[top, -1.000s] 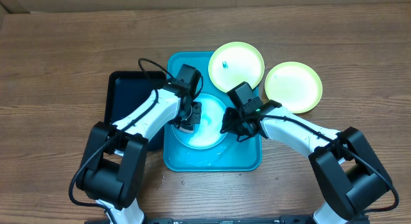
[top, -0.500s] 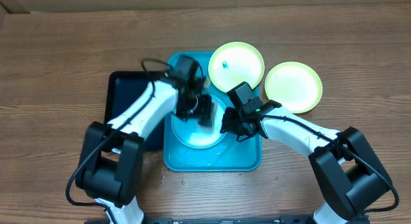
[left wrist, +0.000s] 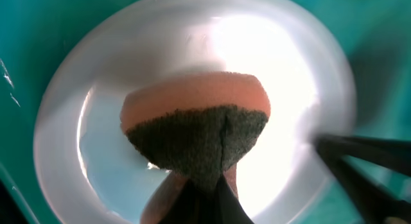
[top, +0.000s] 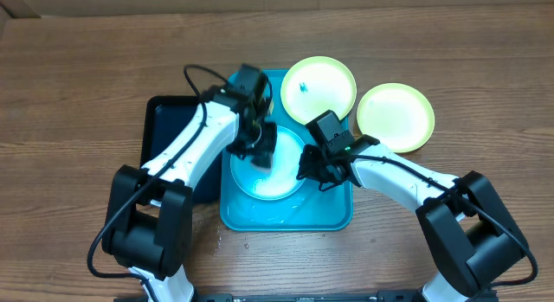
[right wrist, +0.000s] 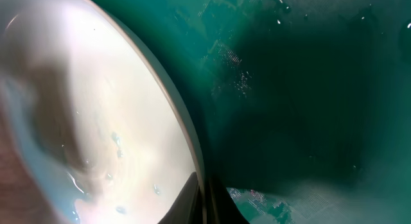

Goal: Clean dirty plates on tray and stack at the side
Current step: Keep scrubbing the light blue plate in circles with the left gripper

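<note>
The light cyan plate [top: 277, 183] lies in the bright cyan-blue tray [top: 333, 217]. My left gripper [top: 260, 151] is shut on a sponge [left wrist: 196, 124], orange with a dark scrub face, pressed on the plate [left wrist: 302, 70]. My right gripper [top: 309, 170] is shut on the plate's right rim [right wrist: 189, 140], one finger inside and one outside. Two pale yellow-green plates sit further back: one [top: 318, 90] overlapping the tray's back right corner with a small blue smear, one [top: 396, 117] further right.
A narrow black tray [top: 169, 133] lies left of the cyan tray, under my left arm. The wooden table [top: 78, 86] surrounds everything. Water droplets sit on the plate and tray floor [right wrist: 308, 89].
My left gripper swept the sponge over the plate, right and then back toward its upper left. My right gripper and the plate stayed put.
</note>
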You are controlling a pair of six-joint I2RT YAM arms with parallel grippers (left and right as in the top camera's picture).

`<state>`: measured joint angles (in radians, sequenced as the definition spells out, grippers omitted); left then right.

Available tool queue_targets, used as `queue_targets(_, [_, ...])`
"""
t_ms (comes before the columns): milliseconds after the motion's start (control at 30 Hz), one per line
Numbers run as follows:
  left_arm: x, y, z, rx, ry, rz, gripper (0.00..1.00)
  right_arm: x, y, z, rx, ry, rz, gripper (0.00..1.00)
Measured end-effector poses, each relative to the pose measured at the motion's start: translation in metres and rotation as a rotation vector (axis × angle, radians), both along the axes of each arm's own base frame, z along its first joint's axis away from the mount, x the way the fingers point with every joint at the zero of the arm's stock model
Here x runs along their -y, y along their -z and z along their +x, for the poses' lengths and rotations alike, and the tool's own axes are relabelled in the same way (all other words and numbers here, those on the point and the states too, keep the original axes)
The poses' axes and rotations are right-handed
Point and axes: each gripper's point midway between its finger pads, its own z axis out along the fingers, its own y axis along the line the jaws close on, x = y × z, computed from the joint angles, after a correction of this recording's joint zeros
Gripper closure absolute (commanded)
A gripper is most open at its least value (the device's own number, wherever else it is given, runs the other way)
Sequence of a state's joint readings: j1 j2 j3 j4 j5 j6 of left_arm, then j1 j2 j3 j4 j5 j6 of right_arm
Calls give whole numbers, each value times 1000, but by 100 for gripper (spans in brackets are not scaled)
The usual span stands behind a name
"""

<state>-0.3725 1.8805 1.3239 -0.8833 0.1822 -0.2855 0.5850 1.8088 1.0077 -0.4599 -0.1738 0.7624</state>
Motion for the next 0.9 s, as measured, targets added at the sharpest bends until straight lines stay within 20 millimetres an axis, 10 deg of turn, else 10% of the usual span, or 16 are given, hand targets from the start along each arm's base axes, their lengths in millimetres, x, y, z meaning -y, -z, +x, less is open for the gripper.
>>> queue_targets(133, [-13, 33, -5, 29, -24, 46, 96, 0, 0, 0, -1, -1, 2, 96])
queue_targets(367, [0, 34, -6, 25, -31, -71, 96, 0, 0, -1, -3, 0, -1, 96])
queue_targets(600, [28, 12, -22, -114, 6, -270, 96, 0, 0, -1, -3, -1, 0, 96])
queue_targets(767, [33, -35, 17, -21, 26, -318, 96, 0, 0, -1, -3, -1, 1, 96])
queue_targets(900, [14, -31, 16, -20, 7, -189, 96, 0, 0, 0, -2, -1, 0, 96])
